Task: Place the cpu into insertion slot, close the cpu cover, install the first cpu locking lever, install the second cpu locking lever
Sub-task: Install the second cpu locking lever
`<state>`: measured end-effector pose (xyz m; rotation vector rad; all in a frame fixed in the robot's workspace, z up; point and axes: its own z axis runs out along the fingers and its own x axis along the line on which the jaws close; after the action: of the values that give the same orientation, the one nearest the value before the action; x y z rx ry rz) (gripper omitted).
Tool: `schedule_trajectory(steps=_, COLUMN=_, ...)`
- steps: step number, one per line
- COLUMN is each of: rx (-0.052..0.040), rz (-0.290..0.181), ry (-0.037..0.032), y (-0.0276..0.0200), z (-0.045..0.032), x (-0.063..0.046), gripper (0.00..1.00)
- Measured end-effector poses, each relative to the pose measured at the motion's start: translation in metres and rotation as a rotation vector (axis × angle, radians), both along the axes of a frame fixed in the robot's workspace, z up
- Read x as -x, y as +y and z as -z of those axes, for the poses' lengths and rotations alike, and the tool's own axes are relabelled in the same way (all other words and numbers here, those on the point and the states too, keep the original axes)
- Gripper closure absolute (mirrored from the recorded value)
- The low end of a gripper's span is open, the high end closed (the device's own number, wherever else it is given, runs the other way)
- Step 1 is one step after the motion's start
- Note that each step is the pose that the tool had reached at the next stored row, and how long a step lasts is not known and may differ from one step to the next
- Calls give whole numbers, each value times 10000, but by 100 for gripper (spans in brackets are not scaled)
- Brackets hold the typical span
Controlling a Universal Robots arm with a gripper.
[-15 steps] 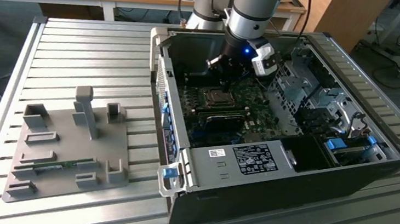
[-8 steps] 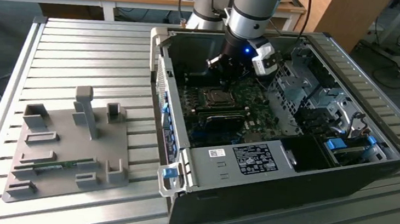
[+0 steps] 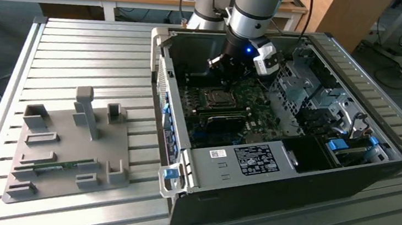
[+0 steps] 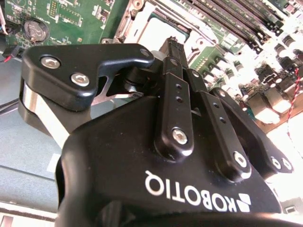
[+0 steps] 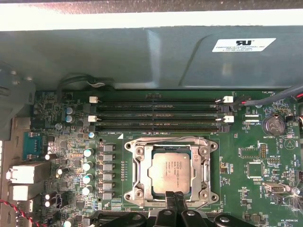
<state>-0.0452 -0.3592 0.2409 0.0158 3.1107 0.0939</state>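
An open computer case (image 3: 271, 152) lies on a slatted metal table (image 3: 80, 62), and inside it sits a green motherboard (image 5: 246, 156) as the landmark for everything else. Near the middle of the motherboard is the socket, where the cpu (image 5: 170, 172) lies flat with its silvery top showing through the window of the cpu cover (image 5: 142, 163), which is folded down around it. Just beyond the socket, toward the grey case wall, four long memory slots (image 5: 156, 113) run side by side. Beside the socket on the motherboard stands a row of small silver-topped capacitors (image 5: 87, 165). A round coin battery (image 5: 273, 125) sits near the motherboard's edge. The gripper (image 5: 175, 196) hangs just above the socket's near edge, its two black fingers (image 4: 177, 90) pressed together with nothing between them. In the exterior view the arm (image 3: 255, 12) reaches down into the case over the motherboard. On the table, to the exterior view's left of the case, lies a grey parts tray (image 3: 103, 136) holding one green memory stick (image 3: 56, 166).
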Motion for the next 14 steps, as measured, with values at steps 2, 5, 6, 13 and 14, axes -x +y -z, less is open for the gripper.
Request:
schedule_trajectory(steps=2, rx=5, rz=0, ry=3, y=0, z=-6, x=0, gripper=89)
schedule_trajectory(steps=5, rx=2, rz=1, ry=1, y=0, z=-23, x=0, gripper=89)
schedule_trajectory(steps=6, rx=0, rz=0, ry=0, y=0, z=-23, x=0, gripper=89)
schedule_trajectory(steps=13, rx=0, rz=0, ry=0, y=-37, z=-25, x=0, gripper=89)
schedule_trajectory(steps=14, rx=0, rz=0, ry=0, y=-46, z=-25, x=0, gripper=89)
